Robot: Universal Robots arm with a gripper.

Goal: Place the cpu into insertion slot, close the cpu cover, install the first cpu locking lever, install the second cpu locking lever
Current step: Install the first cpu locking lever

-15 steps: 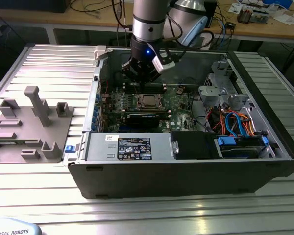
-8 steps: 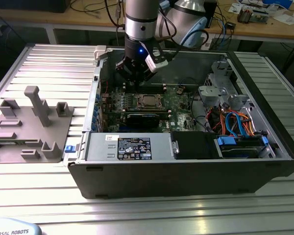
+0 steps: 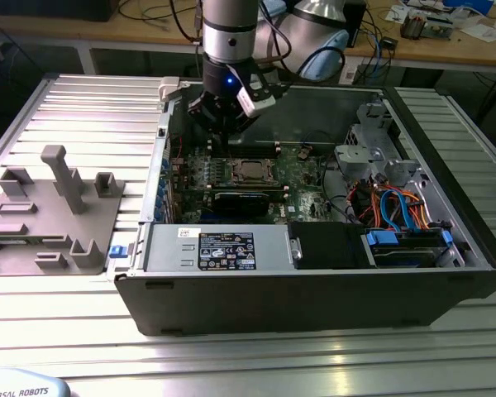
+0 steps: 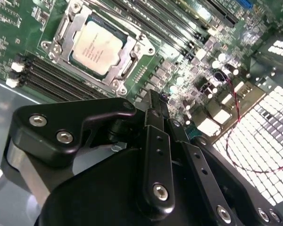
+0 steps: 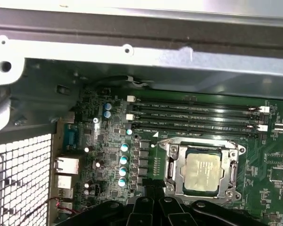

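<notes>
The cpu (image 4: 95, 44) lies flat in the insertion slot, its silvery top showing through the window of the cpu cover (image 4: 127, 63), which is folded down around it. In the first wrist view the cpu (image 5: 203, 172) and cover frame (image 5: 171, 165) sit just beyond my fingertips. The exterior view shows the cpu (image 3: 250, 171) in the middle of the green motherboard (image 3: 302, 178). My gripper (image 3: 221, 116) hangs above the board, behind the socket and toward the exterior view's left. The gripper (image 4: 156, 100) is shut and holds nothing. Whether the locking levers are latched is not clear.
Long black memory slots (image 5: 193, 115) run beside the socket. A black card (image 3: 246, 199) and the power supply (image 3: 223, 248) stand in front of it. Drive bays with orange and blue cables (image 3: 397, 211) are at the exterior view's right. A grey fixture (image 3: 54, 207) lies outside the case.
</notes>
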